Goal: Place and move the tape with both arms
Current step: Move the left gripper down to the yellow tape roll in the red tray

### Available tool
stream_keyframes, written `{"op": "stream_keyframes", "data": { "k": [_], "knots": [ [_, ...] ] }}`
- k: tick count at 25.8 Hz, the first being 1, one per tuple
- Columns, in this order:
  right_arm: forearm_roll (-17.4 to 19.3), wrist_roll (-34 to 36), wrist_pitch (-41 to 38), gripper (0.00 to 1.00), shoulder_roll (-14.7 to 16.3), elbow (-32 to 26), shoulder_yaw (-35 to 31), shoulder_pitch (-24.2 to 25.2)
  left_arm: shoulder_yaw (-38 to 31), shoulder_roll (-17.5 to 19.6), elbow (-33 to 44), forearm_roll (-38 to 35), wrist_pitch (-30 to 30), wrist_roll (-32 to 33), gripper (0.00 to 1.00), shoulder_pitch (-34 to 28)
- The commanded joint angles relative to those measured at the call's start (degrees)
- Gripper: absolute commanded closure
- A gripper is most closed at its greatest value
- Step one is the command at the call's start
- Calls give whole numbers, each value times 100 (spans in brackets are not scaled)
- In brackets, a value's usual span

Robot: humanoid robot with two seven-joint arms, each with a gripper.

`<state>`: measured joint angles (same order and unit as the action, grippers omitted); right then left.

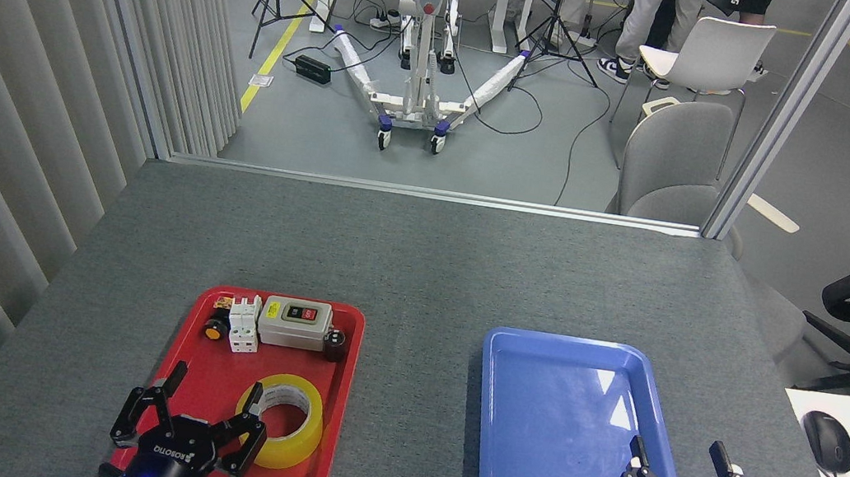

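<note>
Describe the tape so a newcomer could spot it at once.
Find the red tray on the left of the grey table. In its near half, right beside the left tool, lies the tape, the only yellow ring there; its neighbours are boxy electrical parts.

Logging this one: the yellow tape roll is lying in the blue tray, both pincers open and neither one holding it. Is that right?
Not quite. The head view shows the tape lying in the red tray, below the switch box; the blue tray holds nothing. The rest stands: the left pincer and right pincer are both open, and neither holds the roll.
</note>
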<state>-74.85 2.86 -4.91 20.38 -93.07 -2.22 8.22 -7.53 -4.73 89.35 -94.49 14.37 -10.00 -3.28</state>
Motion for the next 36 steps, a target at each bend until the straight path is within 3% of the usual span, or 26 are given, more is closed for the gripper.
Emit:
{"op": "stream_keyframes", "data": {
  "k": [1, 12, 16, 24, 28, 30, 33, 36],
  "knots": [
    [-12, -4, -1, 0, -8, -221, 3, 224, -38, 8, 12, 80, -13, 24, 0, 3],
    [-21, 4, -10, 0, -78, -256, -68, 304, -126, -1, -14, 396, -48, -11, 0, -32],
    [-21, 4, -10, 0, -69, -256, -68, 303, -82, -36, -181, 388, -461, -29, 0, 65],
    [-12, 4, -10, 0, -78, -256, -68, 295, -73, -10, -1262, 379, -804, -64, 0, 1066],
    [-12, 4, -1, 0, -78, -238, -76, 303, -82, -10, -1271, 502, -795, 165, 0, 1304],
    [-12, 4, -1, 0, -78, -238, -76, 295, -82, -1, -1218, 968, -804, 587, 0, 1400],
    [-12, 4, -1, 0, -78, -230, -85, 295, -91, 69, -1148, 1750, -865, 1852, 0, 1541],
    [-12, 4, -1, 0, -78, -221, -85, 295, -91, 131, -1095, 1785, -1120, 3038, 0, 1682]
  ]
}}
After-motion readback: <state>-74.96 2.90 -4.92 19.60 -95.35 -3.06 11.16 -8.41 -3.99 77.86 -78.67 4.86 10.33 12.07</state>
